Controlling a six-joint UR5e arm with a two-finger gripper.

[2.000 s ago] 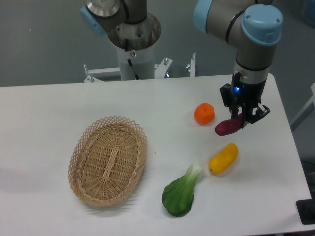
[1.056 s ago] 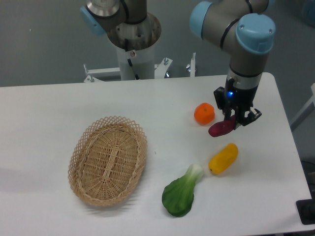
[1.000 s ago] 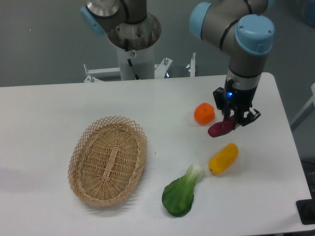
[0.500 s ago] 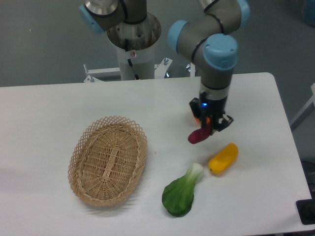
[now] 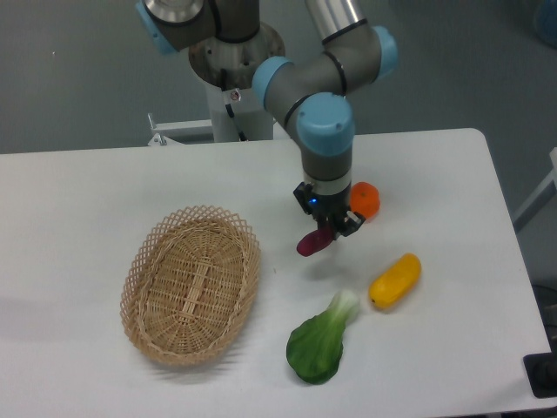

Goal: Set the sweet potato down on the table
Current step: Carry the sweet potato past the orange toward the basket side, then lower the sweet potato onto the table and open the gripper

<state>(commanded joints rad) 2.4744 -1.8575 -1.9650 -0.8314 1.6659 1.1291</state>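
Nearest on the white desk [image 5: 104, 374] lies a leafy green vegetable [image 5: 318, 342], with a yellow vegetable [image 5: 395, 279] just beyond to its right. To the left sits an oval wicker basket [image 5: 191, 283], nothing in it. Farther back, between basket and yellow vegetable, the end effector [image 5: 325, 230] is closed around the sweet potato [image 5: 311, 243], which hangs tilted just above the desk. An orange fruit [image 5: 366, 199] sits behind, partly hidden by the arm.

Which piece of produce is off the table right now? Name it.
The sweet potato, the small dark reddish-purple tuber, held in the gripper above the table. The orange fruit, yellow vegetable and leafy green lie on it.
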